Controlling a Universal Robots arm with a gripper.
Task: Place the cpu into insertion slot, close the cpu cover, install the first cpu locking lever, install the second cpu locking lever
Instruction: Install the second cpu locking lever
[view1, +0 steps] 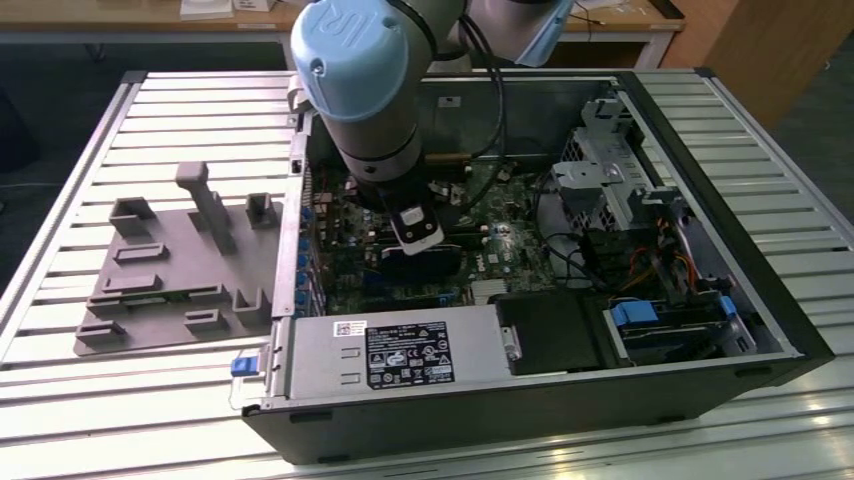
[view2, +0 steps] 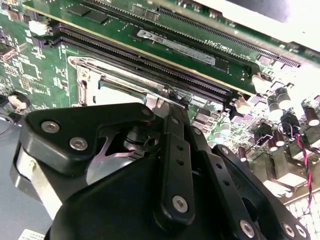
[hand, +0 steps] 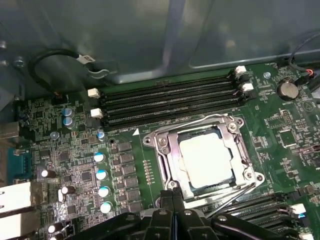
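Arm: one robot arm (view1: 360, 90) is reaching down into the open computer case (view1: 747, 330), its gripper (view1: 416, 250) hanging over the motherboard (view1: 514, 250) in the exterior view.
Jaws: in the first wrist view the gripper (hand: 173, 197) is showing its two fingertips pressed together with nothing between them, just beside the socket's edge.
Cpu: the cpu (hand: 206, 153) is sitting flat in the insertion slot (hand: 190, 187), its pale metal top showing through the window of the cpu cover (hand: 168, 162), which is lying down over it.
Levers: thin wire levers (hand: 227, 197) are running along the socket's side.
Counts: four long memory slots (hand: 170, 100) are lying near the socket in the first wrist view.
Writing: a white label (view1: 407, 355) is showing on the grey power supply; I am not reading its print.
Second wrist view: the gripper body (view2: 170, 190) is covering much of the socket frame (view2: 95, 75).
Outside the case: a grey fixture tray (view1: 160, 290) is resting on the slatted table (view1: 80, 170).
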